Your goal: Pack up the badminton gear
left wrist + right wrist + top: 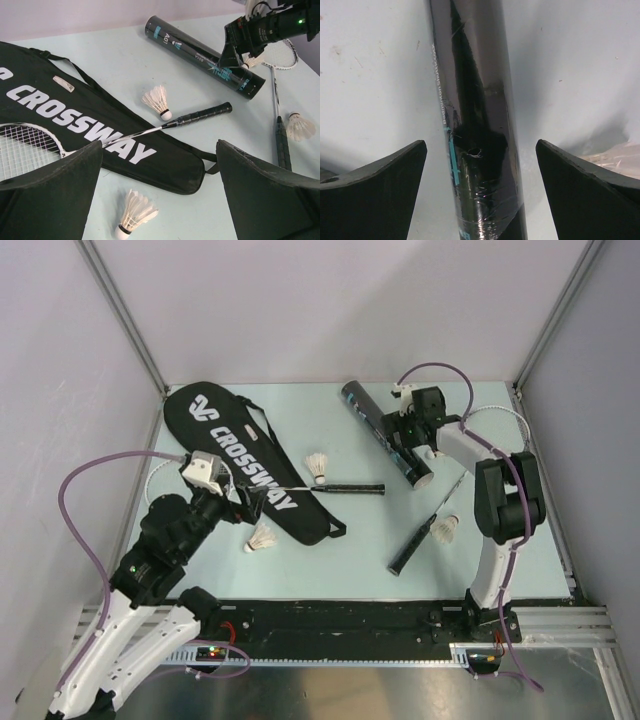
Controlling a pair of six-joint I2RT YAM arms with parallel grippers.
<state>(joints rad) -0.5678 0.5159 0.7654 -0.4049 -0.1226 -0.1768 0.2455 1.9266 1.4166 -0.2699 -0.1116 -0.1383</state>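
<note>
Both end effectors gape empty: right end effector [481, 145] straddles the teal-printed tube [385, 430] toward the bench's [300, 405] far right; left end effector [159, 145] hovers over the CROSSWAY bag [235, 450], one racket [200, 114] lying across it.

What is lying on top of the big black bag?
A racket: its strung head and shaft lie across the bag, its black handle out on the table. Whatever is inside or under the bag is hidden.

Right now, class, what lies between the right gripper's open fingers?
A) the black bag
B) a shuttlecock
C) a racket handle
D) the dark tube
D: the right wrist view shows the dark tube running between the open fingers of the right gripper, a gap on each side.
</note>
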